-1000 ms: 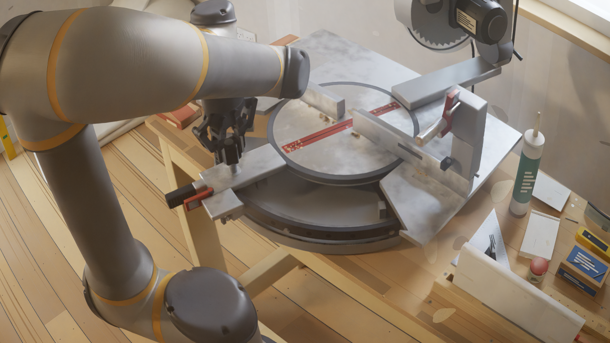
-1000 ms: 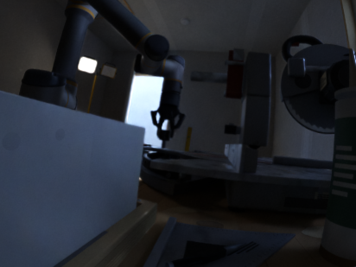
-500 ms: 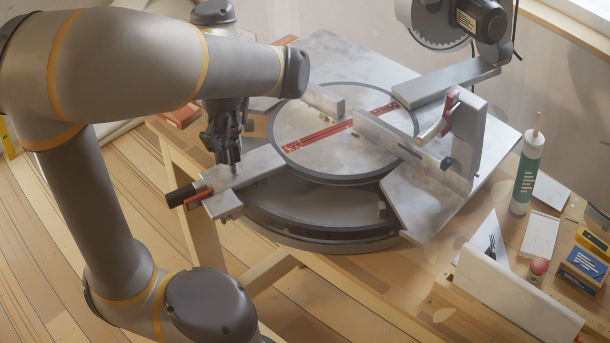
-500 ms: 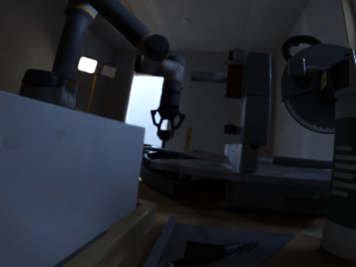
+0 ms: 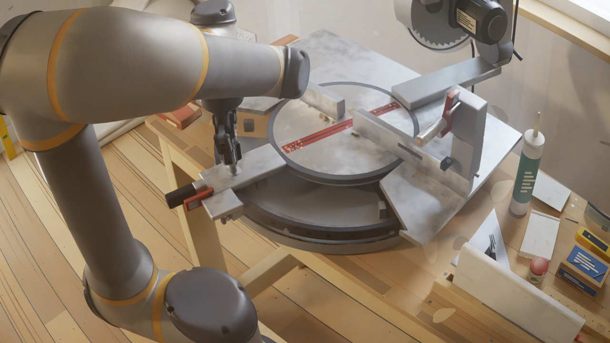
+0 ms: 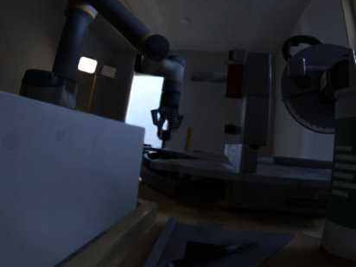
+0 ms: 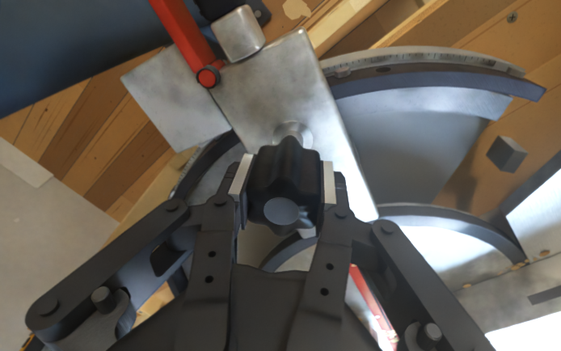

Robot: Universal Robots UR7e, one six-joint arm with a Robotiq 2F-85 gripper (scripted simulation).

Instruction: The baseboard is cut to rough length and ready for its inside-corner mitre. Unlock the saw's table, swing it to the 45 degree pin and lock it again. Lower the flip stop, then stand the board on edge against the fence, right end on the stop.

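Observation:
At the left front of the mitre saw, the table's arm (image 5: 243, 170) sticks out from the round table (image 5: 341, 132). A black lobed lock knob (image 7: 285, 190) stands on the arm. My gripper (image 5: 230, 158) (image 7: 283, 186) comes down from above, and its two finger pads sit on opposite sides of the knob. A red lever with a black handle (image 5: 187, 197) sticks out at the arm's tip. The fence (image 5: 396, 143) crosses the table, and the flip stop (image 5: 443, 117) stands raised at its right end. The white baseboard (image 5: 512, 294) lies on edge on the bench at the right front.
A small blue box (image 5: 582, 264) sits at the bench's right edge, with a caulk tube (image 5: 527, 170), paper pads and a red-capped bottle (image 5: 537, 269) nearby. The saw blade and motor (image 5: 460, 21) hang raised behind the table. My arm crosses the left side.

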